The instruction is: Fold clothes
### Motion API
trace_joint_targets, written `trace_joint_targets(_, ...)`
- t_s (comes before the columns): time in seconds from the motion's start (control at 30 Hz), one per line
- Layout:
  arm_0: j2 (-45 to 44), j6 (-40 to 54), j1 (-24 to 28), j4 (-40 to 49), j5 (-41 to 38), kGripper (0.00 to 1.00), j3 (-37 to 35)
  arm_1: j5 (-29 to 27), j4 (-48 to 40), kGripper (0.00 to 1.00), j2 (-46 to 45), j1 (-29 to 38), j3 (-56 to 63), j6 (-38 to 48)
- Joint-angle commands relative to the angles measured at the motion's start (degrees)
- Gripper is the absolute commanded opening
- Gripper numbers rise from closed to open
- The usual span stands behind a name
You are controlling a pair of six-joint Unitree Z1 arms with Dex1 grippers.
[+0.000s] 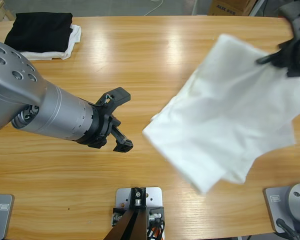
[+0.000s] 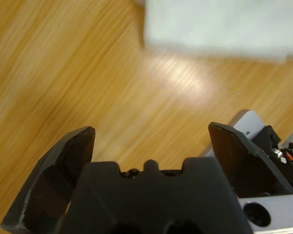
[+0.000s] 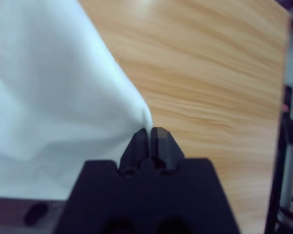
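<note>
The clothes, a plain white T-shirt [image 1: 230,110], hang lifted over the right half of the table, partly folded on itself. My right gripper [image 1: 270,59] is shut on the shirt's upper right edge; in the right wrist view the closed jaws pinch a peak of the white cloth [image 3: 53,97], right gripper [image 3: 150,130]. My left gripper [image 1: 121,119] hovers open over bare wood left of the shirt, holding nothing. In the left wrist view the left gripper [image 2: 151,136] has its jaws spread wide, and the shirt's edge [image 2: 219,24] lies ahead of them.
A folded black garment [image 1: 40,29] lies on a smaller folded white cloth [image 1: 72,40] at the table's far left corner. A cardboard box [image 1: 230,7] stands beyond the far edge. Bare wood shows between the left gripper and the shirt.
</note>
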Motion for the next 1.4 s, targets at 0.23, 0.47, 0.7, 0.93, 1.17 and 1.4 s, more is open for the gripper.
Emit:
trace_joint_targets(0.23, 0.9, -0.2, -0.3, -0.9, 0.1, 0.913, 1.7, 0.3, -0.8, 0.0, 0.1, 7.8, 1.8, -0.5)
trace_joint_targets(0.47, 1.1, -0.4, -0.3, -1.7, 0.0, 0.913, 1.8, 4.1, -5.8, 0.0, 11.6, 28.3, 6.4, 8.3)
trace_joint_targets(0.7, 0.2, -0.4, -0.3, -1.7, 0.1, 0.913, 2.9, 8.5, -12.0, 0.0, 18.0, 35.6, 11.9, 13.6)
trace_joint_targets(0.93, 0.3, -0.4, -0.3, -1.8, 0.1, 0.913, 3.1, 6.7, -10.8, 0.0, 12.9, 38.2, 15.0, 17.6)
trace_joint_targets(1.17, 0.5, -0.5, -0.3, -1.8, 0.0, 0.913, 3.3, 9.7, 2.1, 0.0, 9.3, 38.2, 12.5, 27.0)
trace_joint_targets(1.4, 0.6, -0.5, -0.4, -1.8, -0.1, 0.913, 3.4, 18.8, 6.3, 0.0, 11.9, 38.0, 13.4, 41.0)
